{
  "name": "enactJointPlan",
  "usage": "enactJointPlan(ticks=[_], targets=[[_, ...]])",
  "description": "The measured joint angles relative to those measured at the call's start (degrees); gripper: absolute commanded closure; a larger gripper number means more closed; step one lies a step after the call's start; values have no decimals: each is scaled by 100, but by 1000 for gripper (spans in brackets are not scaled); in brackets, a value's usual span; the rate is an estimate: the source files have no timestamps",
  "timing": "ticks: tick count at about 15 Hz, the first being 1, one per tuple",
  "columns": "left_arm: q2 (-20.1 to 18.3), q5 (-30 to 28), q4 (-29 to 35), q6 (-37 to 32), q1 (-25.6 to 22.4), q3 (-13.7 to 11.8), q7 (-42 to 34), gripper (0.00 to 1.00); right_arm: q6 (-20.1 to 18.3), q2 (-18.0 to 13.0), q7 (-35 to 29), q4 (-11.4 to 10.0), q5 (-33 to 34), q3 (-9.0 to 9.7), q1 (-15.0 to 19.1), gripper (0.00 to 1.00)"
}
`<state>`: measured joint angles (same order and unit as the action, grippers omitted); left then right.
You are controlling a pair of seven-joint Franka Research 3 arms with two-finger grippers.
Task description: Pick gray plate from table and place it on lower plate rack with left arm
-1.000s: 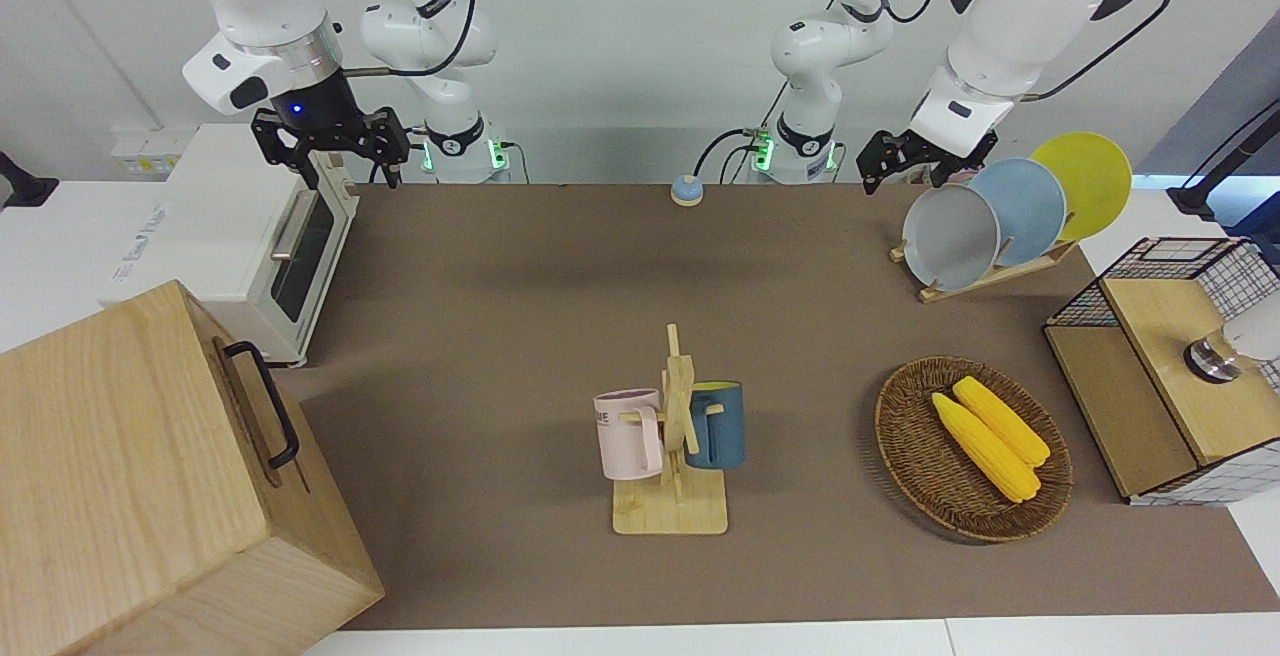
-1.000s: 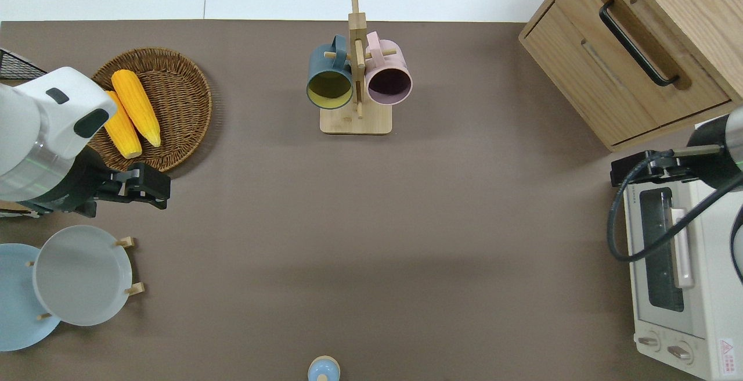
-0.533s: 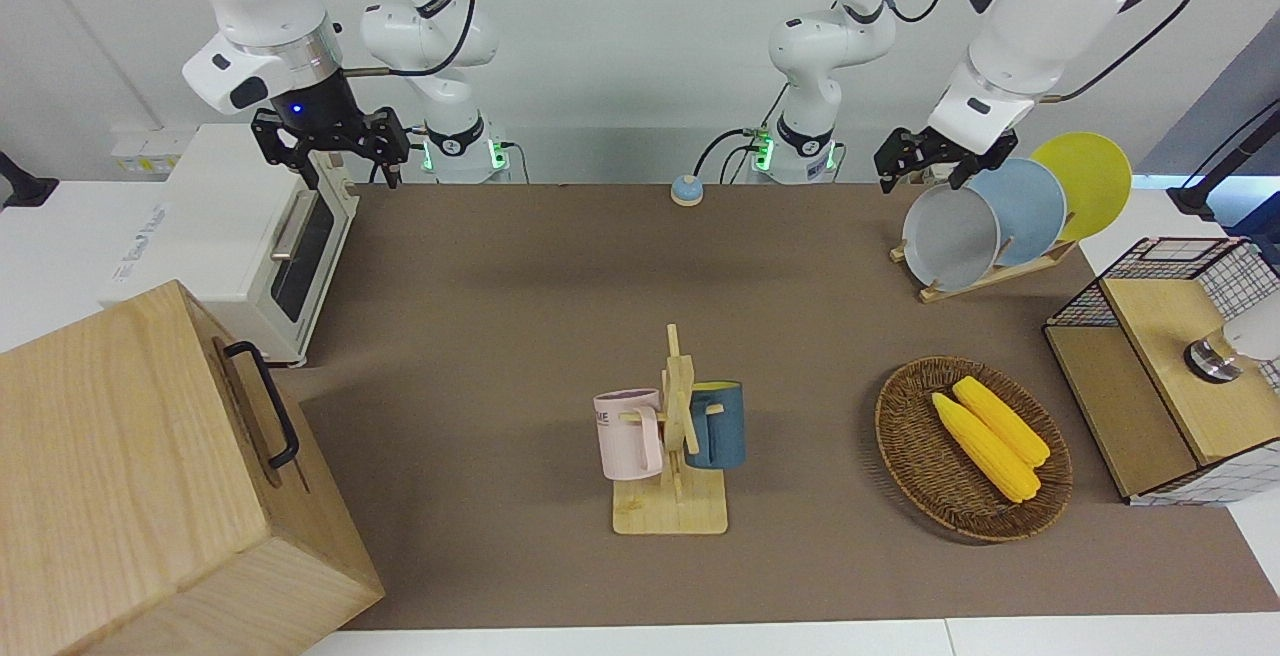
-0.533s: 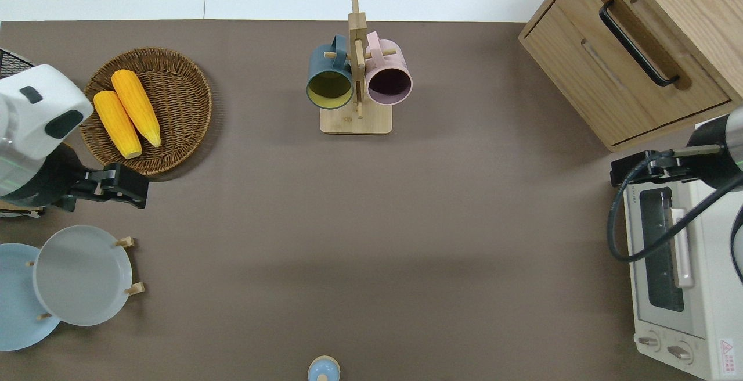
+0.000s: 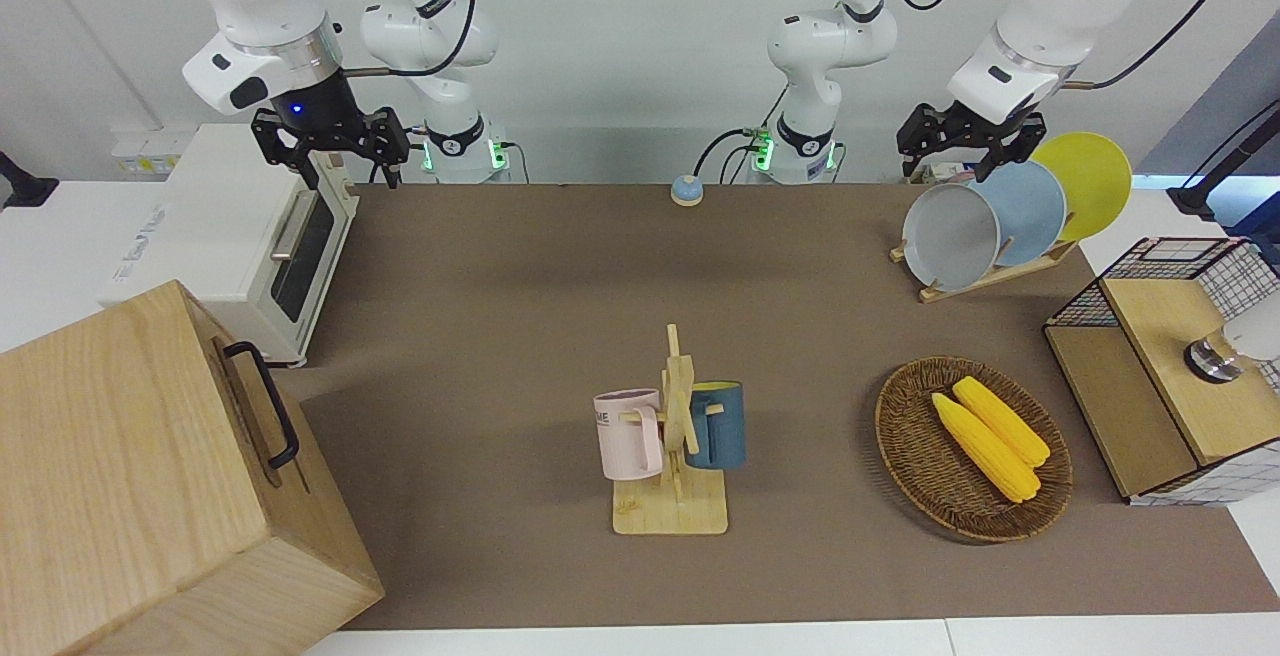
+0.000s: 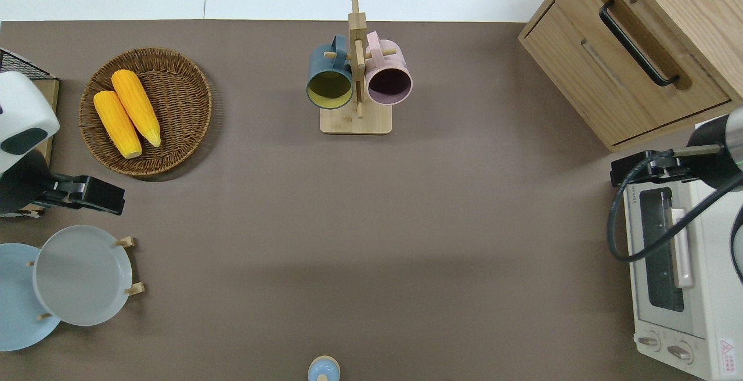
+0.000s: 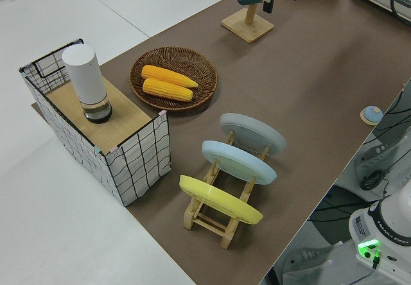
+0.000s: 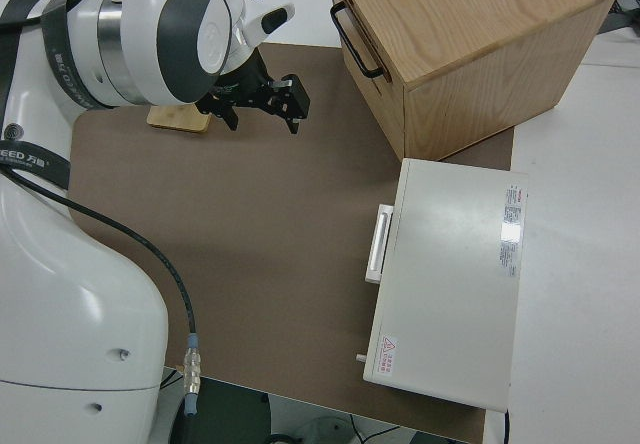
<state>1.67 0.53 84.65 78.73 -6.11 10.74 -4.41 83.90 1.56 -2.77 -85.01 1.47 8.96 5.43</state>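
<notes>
The left hand point(image 5: 968, 143), empty with fingers spread, is hovering while the gray plate point(image 5: 950, 236) is leaning in the lower plate rack point(image 5: 985, 278), face tilted away from the robots.

a round pale gray plate point(image 5: 950, 236), a round light blue plate point(image 5: 1028, 209) and a round yellow plate point(image 5: 1092, 181) stand in a light-wood pegged plate rack point(image 5: 985, 276); the table mat point(image 5: 520, 286) is plain brown.
</notes>
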Motion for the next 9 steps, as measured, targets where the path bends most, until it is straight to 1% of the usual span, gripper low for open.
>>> enactJointPlan(ticks=[1,5,7,9], targets=[[-13,0,80,107,77,-26,0,7,0,0,0,0,0,0,0,17],[-191,-2,543,529,377,-319,-146,2,0,0,0,0,0,0,0,17],[-260,-4,634,583,408,-393,-341,0,0,0,0,0,0,0,0,17],[-299,-4,642,613,437,-408,-398,0,0,0,0,0,0,0,0,17]])
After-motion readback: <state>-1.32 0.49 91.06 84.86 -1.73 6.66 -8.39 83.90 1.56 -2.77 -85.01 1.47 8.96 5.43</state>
